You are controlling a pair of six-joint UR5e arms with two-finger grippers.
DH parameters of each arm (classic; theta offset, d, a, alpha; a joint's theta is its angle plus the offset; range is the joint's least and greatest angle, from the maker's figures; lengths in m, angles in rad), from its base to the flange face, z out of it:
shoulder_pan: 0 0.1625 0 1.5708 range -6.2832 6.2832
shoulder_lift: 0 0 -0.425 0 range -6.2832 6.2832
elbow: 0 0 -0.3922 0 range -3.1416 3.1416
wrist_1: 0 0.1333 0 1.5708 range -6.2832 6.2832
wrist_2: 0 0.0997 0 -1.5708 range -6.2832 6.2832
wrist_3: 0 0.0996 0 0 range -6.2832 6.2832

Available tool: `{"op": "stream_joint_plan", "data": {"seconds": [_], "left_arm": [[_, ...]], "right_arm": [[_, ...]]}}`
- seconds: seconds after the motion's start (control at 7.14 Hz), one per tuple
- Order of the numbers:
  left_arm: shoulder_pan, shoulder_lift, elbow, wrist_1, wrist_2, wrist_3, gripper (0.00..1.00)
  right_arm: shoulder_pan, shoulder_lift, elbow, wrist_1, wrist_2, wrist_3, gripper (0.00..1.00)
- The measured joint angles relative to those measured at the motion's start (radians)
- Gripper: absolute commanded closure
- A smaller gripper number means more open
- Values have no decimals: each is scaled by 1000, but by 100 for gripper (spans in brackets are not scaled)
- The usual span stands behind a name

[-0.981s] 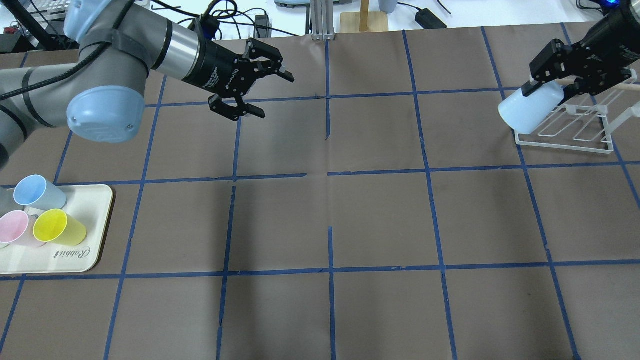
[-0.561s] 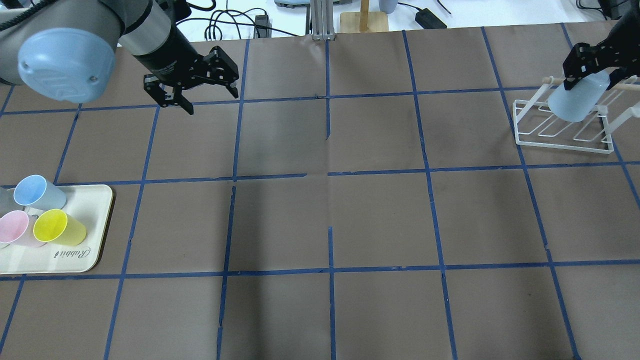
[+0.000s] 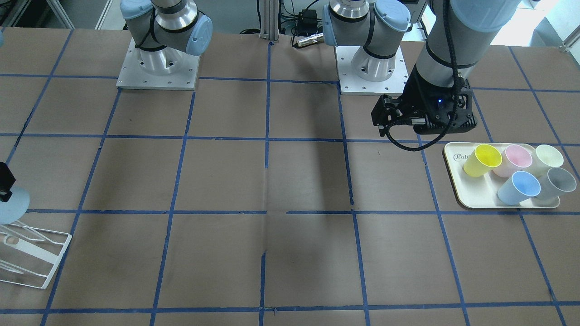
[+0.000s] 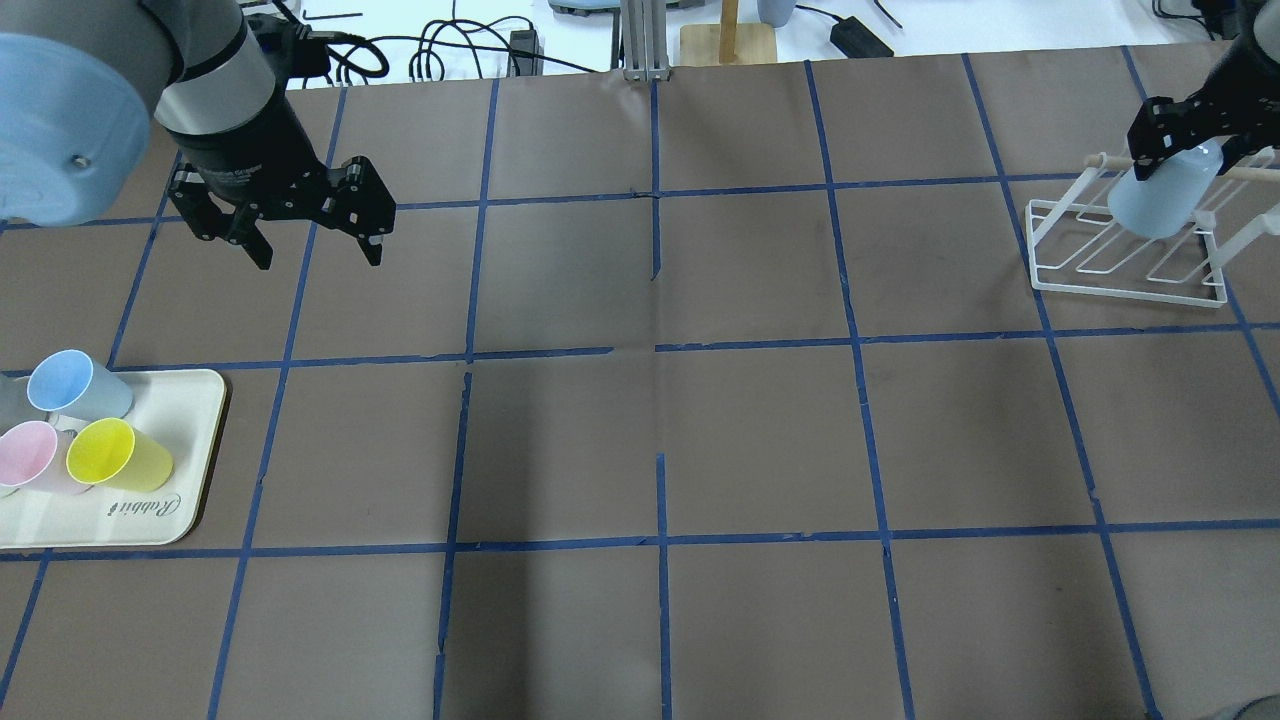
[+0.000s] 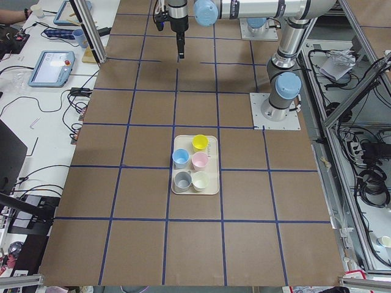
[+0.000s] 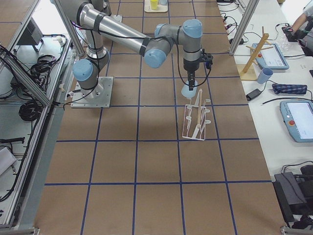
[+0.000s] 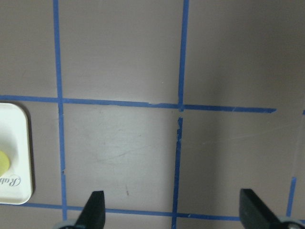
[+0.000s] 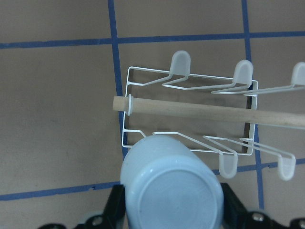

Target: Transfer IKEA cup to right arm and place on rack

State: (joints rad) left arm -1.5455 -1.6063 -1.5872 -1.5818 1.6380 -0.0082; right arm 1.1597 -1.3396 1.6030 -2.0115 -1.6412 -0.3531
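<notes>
Brown table paper (image 4: 760,440) is being crossed by blue tape. At two o'clock overhead, the rack (image 4: 1126,291) is being overhung by the right gripper (image 4: 1187,150); at ten o'clock, the left gripper (image 4: 320,258) is being held spread, empty. The IKEA cup (image 4: 1160,205) is being clamped there by the right gripper.

The left arm (image 4: 215,85) enters at the overhead view's left edge, wrist turned so the left end effector (image 4: 318,255) points downward, its fingers (image 7: 95,210) spread wide with nothing between them. The right arm (image 6: 117,32) stretches far out from its base, and the right end effector (image 8: 171,212) aims straight down, fingers clamped on the IKEA cup (image 4: 1160,200).
</notes>
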Motion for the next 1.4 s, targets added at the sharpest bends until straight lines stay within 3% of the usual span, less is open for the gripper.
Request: {"op": "stream_joint_plan", "data": {"seconds": [0.28,0.42,0.56,0.7,1.12,1.4], "left_arm": [[-2,44,-37,0,-18,25,0],[-3,51,-42,1,-20,69,0],[-3,56,-50,2,-22,110,0],[-3,59,-55,2,-23,129,0],[-3,60,-57,2,-36,126,0],[-4,63,-56,1,-63,115,0]], "right_arm": [[0,29,17,-44,-1,-3,75],[0,42,22,-61,-2,-11,51],[0,55,23,-80,-3,-22,17],[0,69,23,-107,-2,-35,0],[0,83,14,-125,3,-61,0],[4,30,-2,-41,3,-56,0]]}}
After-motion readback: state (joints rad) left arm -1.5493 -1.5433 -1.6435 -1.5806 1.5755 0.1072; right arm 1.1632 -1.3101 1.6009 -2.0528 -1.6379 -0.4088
